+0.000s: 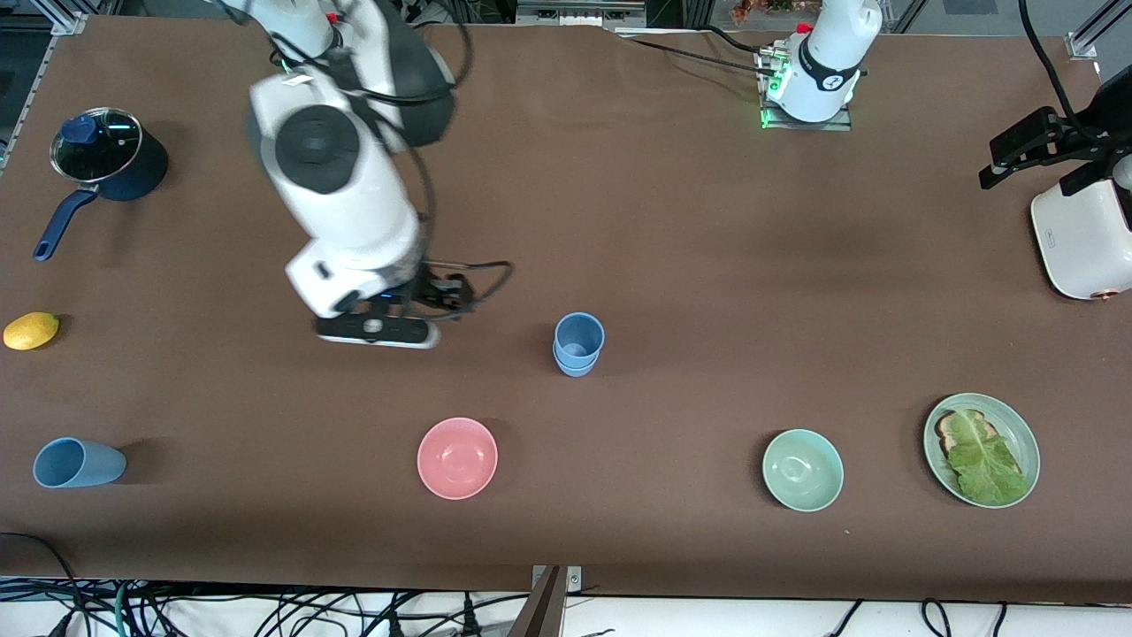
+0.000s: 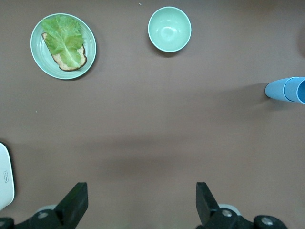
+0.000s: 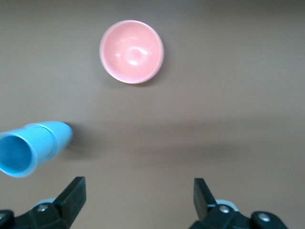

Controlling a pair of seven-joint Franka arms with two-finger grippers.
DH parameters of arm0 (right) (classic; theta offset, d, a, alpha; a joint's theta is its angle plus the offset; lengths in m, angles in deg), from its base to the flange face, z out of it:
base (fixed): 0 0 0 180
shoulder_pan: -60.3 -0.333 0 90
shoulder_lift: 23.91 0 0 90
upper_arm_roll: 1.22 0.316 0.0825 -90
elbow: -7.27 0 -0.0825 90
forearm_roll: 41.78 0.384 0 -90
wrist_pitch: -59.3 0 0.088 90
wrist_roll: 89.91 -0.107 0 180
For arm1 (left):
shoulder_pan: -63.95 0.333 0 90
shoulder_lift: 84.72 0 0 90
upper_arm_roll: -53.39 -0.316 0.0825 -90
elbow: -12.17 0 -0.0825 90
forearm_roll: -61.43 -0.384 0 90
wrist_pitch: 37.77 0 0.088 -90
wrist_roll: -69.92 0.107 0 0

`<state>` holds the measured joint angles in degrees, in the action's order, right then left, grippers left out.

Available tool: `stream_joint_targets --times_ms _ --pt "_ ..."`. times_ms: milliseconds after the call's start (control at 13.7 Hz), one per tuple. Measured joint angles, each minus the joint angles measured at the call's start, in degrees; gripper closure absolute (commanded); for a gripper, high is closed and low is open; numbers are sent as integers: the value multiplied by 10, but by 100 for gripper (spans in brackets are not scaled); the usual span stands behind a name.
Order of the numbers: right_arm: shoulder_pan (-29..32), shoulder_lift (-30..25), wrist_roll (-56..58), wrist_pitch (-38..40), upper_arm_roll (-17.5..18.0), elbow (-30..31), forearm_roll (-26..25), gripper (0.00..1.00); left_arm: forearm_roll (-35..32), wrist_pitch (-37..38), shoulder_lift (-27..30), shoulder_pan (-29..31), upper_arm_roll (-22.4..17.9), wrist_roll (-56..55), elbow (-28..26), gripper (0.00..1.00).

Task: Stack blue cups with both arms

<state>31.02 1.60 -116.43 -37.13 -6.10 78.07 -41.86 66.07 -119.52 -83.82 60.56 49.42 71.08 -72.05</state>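
Front view: 2 light-blue cups (image 1: pixel 578 345) nested upright, 3rd cup (image 1: pixel 78 463) apart.

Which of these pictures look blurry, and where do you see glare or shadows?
Front view: the right arm is smeared by motion blur, and the pot's glass lid reflects light; the rest is sharp. Right wrist view: soft throughout, with glare spots in the pink bowl and a faint shadow beside the stacked blue cups. Left wrist view: sharp, with a broad, dim shadow band across the table.
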Motion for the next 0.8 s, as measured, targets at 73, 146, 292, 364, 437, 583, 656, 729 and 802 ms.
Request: stream_joint_targets --times_ms 73,146,292,364,437,583,656,729,802 --pt "22 -32 35 11 0 28 1 0 0 1 2 0 0 0 -2 0" --pt "44 -64 66 23 0 55 1 0 0 2 3 0 0 0 -4 0" --pt "88 -127 117 55 1 106 1 0 0 3 9 0 0 0 -9 0" --pt "109 -154 138 73 1 123 1 0 0 3 11 0 0 0 -12 0" --pt "130 -176 161 90 1 135 1 0 0 3 12 0 0 0 -13 0" --pt "163 -208 201 110 1 149 1 0 0 3 11 0 1 0 -16 0" --pt "175 -218 213 116 2 154 2 0 0 3 11 0 1 0 -17 0" --pt "184 -224 221 121 2 159 2 0 0 3 10 0 2 0 -17 0" --pt "191 -226 226 122 2 164 2 0 0 3 10 0 2 0 -17 0"
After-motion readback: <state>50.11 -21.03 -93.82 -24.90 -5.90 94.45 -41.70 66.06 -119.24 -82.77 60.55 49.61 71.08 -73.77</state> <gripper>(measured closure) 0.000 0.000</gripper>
